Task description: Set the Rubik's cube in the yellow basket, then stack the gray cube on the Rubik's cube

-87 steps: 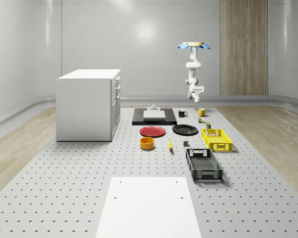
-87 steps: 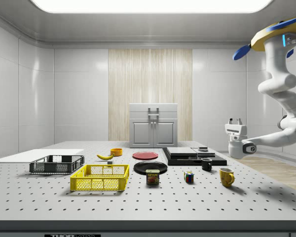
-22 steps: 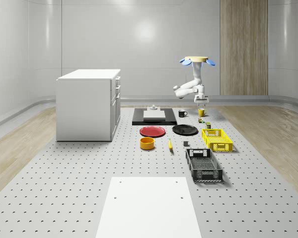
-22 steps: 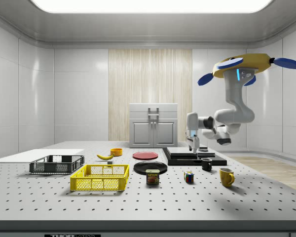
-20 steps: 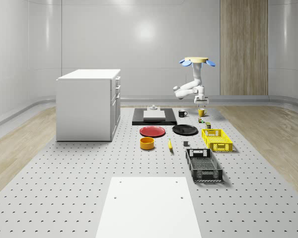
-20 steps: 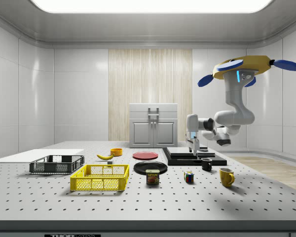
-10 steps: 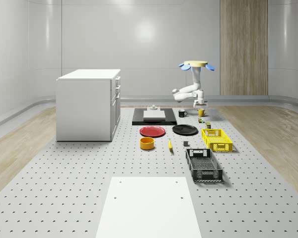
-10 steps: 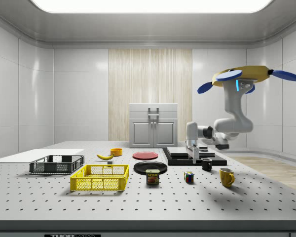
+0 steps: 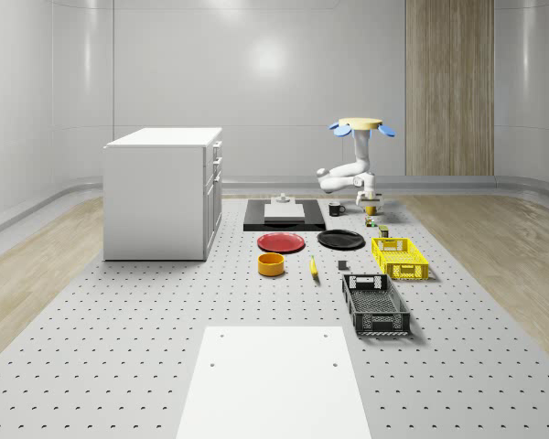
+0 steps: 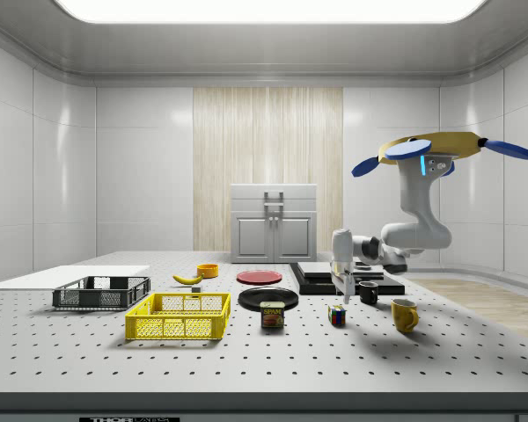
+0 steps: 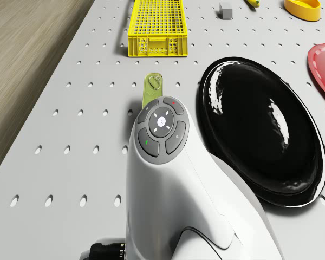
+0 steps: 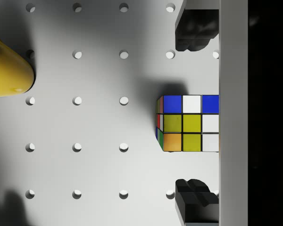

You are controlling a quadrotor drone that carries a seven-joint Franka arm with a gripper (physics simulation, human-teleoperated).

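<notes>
The Rubik's cube (image 12: 188, 123) rests on the perforated table, between a yellow mug and a tin can. My gripper (image 12: 196, 117) hangs open just above it, pointing straight down, with one black fingertip (image 12: 194, 36) on each side of the cube. In the side view the gripper (image 10: 342, 292) is a little above the cube (image 10: 337, 316). The drone (image 10: 429, 151) hovers above the table's far end, over the mugs. The yellow basket (image 9: 400, 257) stands empty nearer the camera in the whole-scene view. The small gray cube (image 9: 343, 266) lies beside the basket, at the whole-scene view's left of it.
Beside the cube are a yellow mug (image 10: 404, 314), a black mug (image 10: 368, 293) and a tin can (image 10: 272, 315). A black plate (image 11: 265, 130), a red plate (image 9: 281, 241), an orange bowl (image 9: 271, 263), a banana (image 9: 313, 267) and a black crate (image 9: 375, 304) lie further along. A white cabinet (image 9: 161, 192) stands at the whole-scene view's left.
The drone has come down and shifted toward the side view's left. The arm has swung the gripper from pointing up to pointing down, lowering it to just over the Rubik's cube.
</notes>
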